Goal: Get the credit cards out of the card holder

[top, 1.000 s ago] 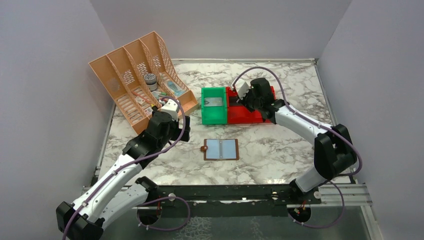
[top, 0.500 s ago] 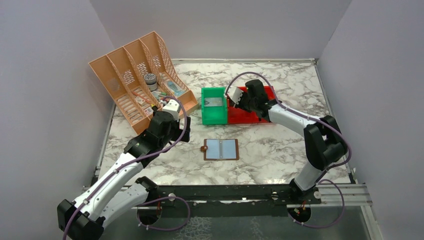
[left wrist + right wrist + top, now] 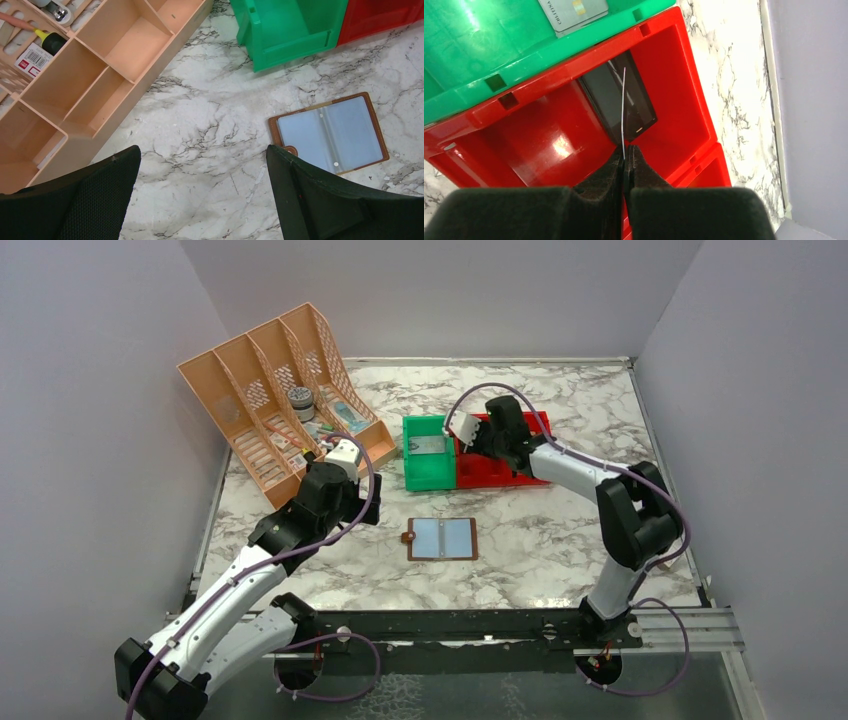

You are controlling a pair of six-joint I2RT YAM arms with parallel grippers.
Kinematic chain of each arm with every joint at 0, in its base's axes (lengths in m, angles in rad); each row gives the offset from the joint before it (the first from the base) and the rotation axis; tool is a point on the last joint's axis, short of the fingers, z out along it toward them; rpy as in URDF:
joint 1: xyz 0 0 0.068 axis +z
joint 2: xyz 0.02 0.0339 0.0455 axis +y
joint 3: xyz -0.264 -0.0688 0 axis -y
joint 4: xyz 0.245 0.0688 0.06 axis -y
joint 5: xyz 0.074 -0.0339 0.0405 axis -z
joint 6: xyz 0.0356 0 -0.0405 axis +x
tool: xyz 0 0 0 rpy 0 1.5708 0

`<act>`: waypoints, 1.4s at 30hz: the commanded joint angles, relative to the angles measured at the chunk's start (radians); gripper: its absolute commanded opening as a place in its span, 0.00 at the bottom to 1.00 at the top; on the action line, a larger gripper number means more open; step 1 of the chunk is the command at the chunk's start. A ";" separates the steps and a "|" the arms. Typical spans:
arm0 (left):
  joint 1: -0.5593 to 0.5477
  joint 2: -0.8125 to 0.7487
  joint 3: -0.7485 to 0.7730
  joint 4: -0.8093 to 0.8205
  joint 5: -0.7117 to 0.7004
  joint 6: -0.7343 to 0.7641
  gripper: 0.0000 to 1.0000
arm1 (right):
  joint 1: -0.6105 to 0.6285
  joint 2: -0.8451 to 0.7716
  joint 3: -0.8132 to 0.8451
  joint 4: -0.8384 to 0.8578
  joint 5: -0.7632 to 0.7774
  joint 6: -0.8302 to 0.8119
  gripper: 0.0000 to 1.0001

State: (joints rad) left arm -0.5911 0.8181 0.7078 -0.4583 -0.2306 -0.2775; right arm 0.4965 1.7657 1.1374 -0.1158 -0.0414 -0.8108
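Pinching thin pale credit card [image 3: 623, 110] edge-on in clenched right jaws, above red plastic bin [image 3: 549, 135] with dark card [image 3: 641, 107] flat inside. Another grey card [image 3: 574, 10] in adjoining green plastic bin [image 3: 425, 475]. Left jaws released wide over marble worktop [image 3: 200, 125]. Brown leather bifold card holder [image 3: 330, 132] open flat on worktop, near green bin.

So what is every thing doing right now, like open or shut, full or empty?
card holder: open, lying flat, snap tab undone.
left pincer: wide open, holding nothing.
right pincer: shut on a thin card.
thin card: held on edge above the red bin.
green bin: has a grey card lying inside.
red bin: has a dark card lying flat inside.
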 commanded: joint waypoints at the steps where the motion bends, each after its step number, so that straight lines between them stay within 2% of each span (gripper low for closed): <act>1: -0.001 -0.003 0.012 -0.007 0.009 0.011 0.99 | 0.001 0.031 0.043 -0.007 -0.008 -0.033 0.01; 15: 0.000 0.033 0.016 -0.009 0.036 0.020 0.99 | 0.001 0.140 0.126 0.048 -0.039 -0.116 0.03; 22: -0.001 0.021 0.013 -0.009 0.025 0.020 0.99 | 0.001 0.187 0.125 0.137 -0.039 -0.186 0.06; 29: -0.001 0.029 0.015 -0.008 0.027 0.019 0.99 | -0.001 0.220 0.135 0.087 -0.060 -0.253 0.07; 34: -0.001 0.032 0.015 -0.009 0.030 0.019 0.99 | -0.003 0.229 0.134 0.028 -0.096 -0.283 0.15; 37: -0.001 0.033 0.015 -0.008 0.030 0.020 0.99 | -0.005 0.226 0.133 0.011 -0.106 -0.284 0.24; 42: -0.001 0.032 0.015 -0.009 0.033 0.020 0.99 | -0.014 0.227 0.141 0.023 -0.092 -0.262 0.26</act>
State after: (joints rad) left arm -0.5911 0.8532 0.7078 -0.4603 -0.2173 -0.2699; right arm 0.4904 1.9804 1.2446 -0.0845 -0.1101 -1.0691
